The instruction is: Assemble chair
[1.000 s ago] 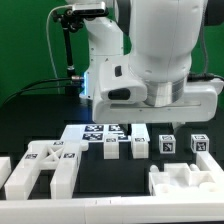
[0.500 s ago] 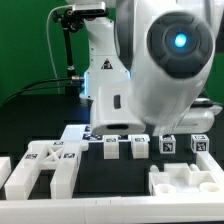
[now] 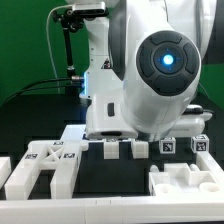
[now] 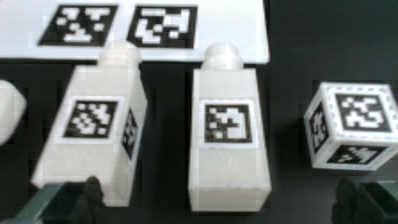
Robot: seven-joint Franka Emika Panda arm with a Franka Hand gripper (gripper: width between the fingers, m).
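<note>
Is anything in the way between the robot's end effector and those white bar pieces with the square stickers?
No, nothing visible is in the way. In the wrist view the open end effector hangs over the middle bar and the outer bar, which lie side by side, with only air between. A small cube sits apart beside them.

Two cameras: one low and wider, one close and from above.
The exterior view looks low across the table (image 3: 115,180) at the bars (image 3: 110,150), seen end-on; the arm (image 3: 160,80) stands behind the bars and fills most of the picture. The wrist view looks down at a slant on the same bars (image 4: 228,125) from very near, with a cube (image 4: 352,125) beside the bars and the marker board (image 4: 151,30) just past their ends. Both views share the bars and that cube.
</note>
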